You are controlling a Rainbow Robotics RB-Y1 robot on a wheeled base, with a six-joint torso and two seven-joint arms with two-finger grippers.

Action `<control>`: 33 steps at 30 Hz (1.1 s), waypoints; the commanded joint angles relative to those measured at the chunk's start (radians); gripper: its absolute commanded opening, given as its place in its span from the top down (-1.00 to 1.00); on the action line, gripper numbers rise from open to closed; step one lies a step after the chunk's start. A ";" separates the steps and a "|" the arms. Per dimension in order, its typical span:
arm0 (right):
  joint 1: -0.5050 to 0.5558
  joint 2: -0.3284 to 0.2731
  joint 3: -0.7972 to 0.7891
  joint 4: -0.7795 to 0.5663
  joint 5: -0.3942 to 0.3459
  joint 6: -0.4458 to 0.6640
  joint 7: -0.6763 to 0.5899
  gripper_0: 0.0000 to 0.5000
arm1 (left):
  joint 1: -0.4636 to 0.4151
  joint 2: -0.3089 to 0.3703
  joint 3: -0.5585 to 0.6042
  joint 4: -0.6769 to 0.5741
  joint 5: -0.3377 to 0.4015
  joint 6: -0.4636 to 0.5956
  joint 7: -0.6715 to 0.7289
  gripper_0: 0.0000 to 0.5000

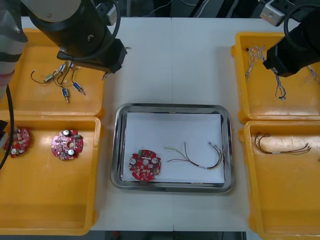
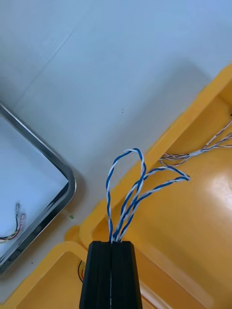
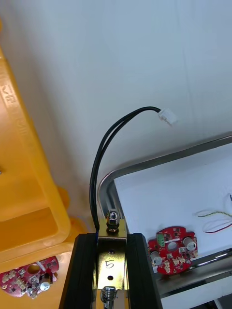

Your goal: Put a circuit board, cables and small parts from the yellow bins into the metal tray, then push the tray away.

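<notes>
My left gripper [image 3: 110,236] is shut on a small metal part [image 3: 112,223] with a looping black cable [image 3: 104,145] ending in a white plug [image 3: 167,116]. It hovers over the table between the far left yellow bin [image 1: 30,102] and the metal tray [image 1: 172,106]. My right gripper [image 2: 111,244] is shut on a twisted blue and white cable [image 2: 126,190], held above the inner rim of the far right bin [image 1: 243,75]; the cable's end [image 1: 280,91] dangles below the arm. The tray holds a red circuit board [image 1: 145,165] and a red and yellow cable [image 1: 200,156].
Several small metal parts [image 1: 65,82] lie in the far left bin. Two circuit boards [image 1: 66,145] sit in the near left bin. Brown and white cables [image 1: 255,54] lie in the far right bin, and red and yellow cables [image 1: 280,146] in the near right bin.
</notes>
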 commanded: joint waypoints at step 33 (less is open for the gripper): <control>0.102 -0.197 0.262 -0.287 -0.163 0.003 -0.018 1.00 | 0.379 -0.120 -0.290 -0.214 -0.346 -0.212 0.285 1.00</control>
